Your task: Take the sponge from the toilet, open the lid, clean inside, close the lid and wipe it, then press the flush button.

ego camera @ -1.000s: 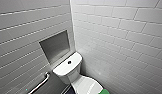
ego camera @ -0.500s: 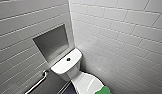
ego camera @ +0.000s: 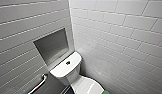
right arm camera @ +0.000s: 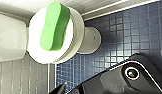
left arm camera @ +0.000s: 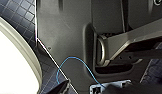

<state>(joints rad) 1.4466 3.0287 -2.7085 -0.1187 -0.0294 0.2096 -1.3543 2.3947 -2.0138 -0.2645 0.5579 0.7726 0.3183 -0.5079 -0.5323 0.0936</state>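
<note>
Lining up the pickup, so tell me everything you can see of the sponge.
The sponge is a bright green, soft-looking foam pad, thick, with rounded ends and a wavy, waisted outline. It looks whole and unsquashed. It lies flat on the closed white lid of the toilet, near the lid's middle. Nothing but the lid touches it.

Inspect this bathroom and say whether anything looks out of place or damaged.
One oddity: a green sponge lies on the closed toilet lid, an unusual resting place. Nothing looks spilled or broken.
</note>
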